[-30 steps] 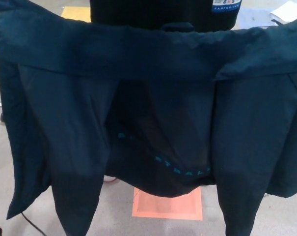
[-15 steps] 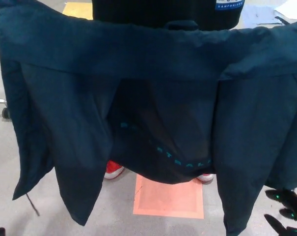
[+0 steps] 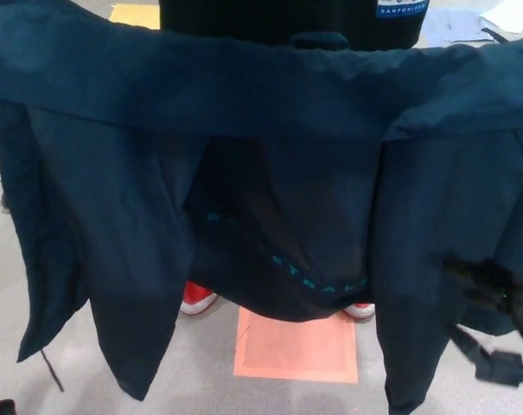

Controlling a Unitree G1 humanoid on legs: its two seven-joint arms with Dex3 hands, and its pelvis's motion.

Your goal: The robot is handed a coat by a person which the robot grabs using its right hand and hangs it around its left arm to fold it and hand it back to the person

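Note:
A dark navy coat (image 3: 270, 104) is held up spread wide across most of the head view, outer side toward me, with teal lettering low on the back panel. A person in a black top (image 3: 278, 19) stands behind it holding it by the shoulders. My right hand (image 3: 490, 290) is at the lower right, blurred, in front of the coat's right front panel; I cannot tell whether it touches the cloth. A tip of my left hand just shows at the bottom left corner.
The person's red shoes (image 3: 196, 298) stand on the grey floor behind the coat, next to an orange floor square (image 3: 300, 347). A yellow floor mark (image 3: 133, 13) lies at the top left and white papers (image 3: 513, 15) at the top right.
My right hand came in from the bottom right corner and has risen up in front of the coat's right panel. The coat has stayed spread, shifting only slightly.

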